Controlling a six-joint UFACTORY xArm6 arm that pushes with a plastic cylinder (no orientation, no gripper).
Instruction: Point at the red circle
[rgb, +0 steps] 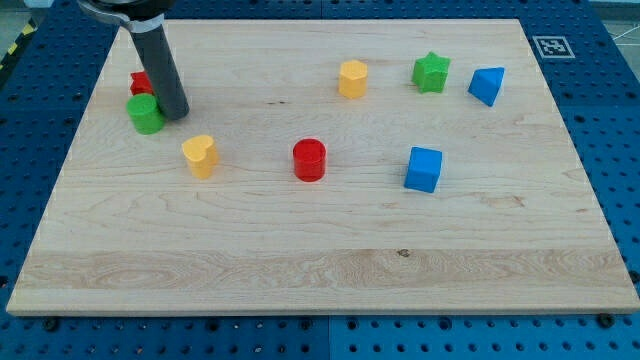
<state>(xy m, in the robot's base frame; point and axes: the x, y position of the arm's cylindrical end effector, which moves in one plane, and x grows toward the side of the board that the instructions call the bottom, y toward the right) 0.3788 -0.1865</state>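
The red circle (309, 159) is a short red cylinder standing near the middle of the wooden board (320, 270). My tip (175, 114) is at the end of a thick dark rod at the view's upper left, far to the left of the red circle. The tip stands right next to a green round block (145, 114), on its right side. A second red block (141, 82) sits just behind the green one, partly hidden by the rod; its shape cannot be made out.
A yellow heart-shaped block (200, 155) lies left of the red circle. A yellow hexagonal block (352, 78), a green star (431, 72) and a blue angular block (487, 85) sit along the top right. A blue cube (423, 168) lies right of centre.
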